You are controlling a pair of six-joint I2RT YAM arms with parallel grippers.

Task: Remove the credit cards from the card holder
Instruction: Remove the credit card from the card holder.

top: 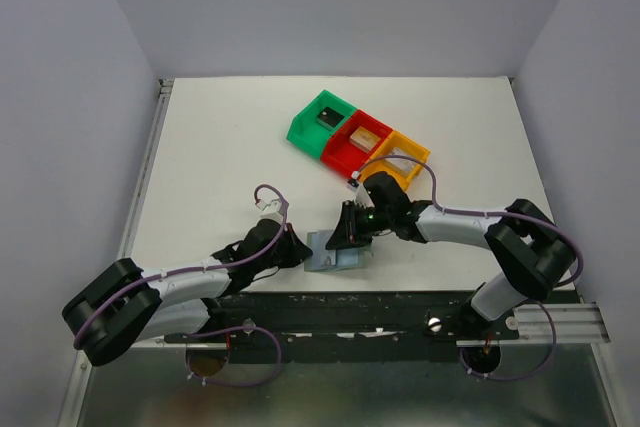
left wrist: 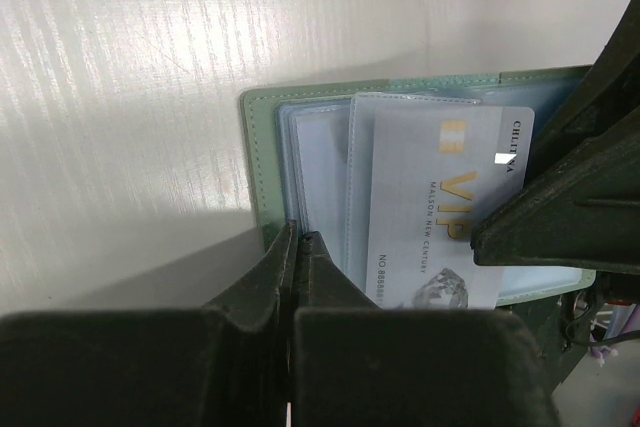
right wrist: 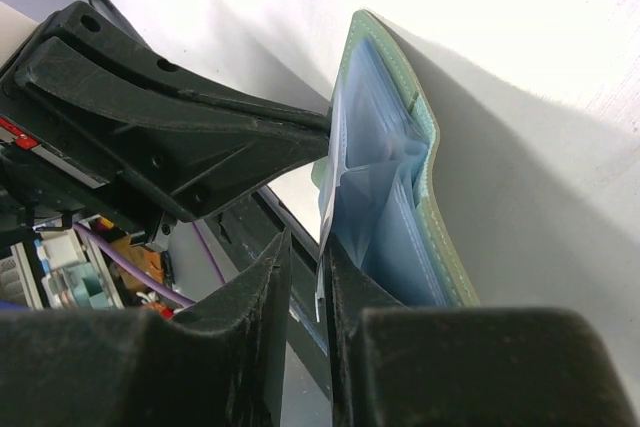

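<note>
**Top view.** The card holder (top: 335,255) lies open near the 6 o'clock edge of the table (top: 220,147). The left gripper (top: 297,250) meets it from 9 o'clock and the right gripper (top: 352,230) from 1 o'clock. A black card (top: 328,117) lies in the green bin (top: 305,130) and a tan-gold card (top: 364,135) in the red bin (top: 340,155). We judge that the orange bin (top: 408,162) is meant for the last card.

**Left wrist view.** The left fingers are fully closed. Their tip presses on the holder at its 7 o'clock edge, evidently to pin it against the pull. The silver-grey card (left wrist: 440,197) protrudes from its sleeve.

**Right wrist view.** The right jaws stand narrow and straddle the card's raised edge. A gap shows between them, so we judge the card not yet clamped.
</note>
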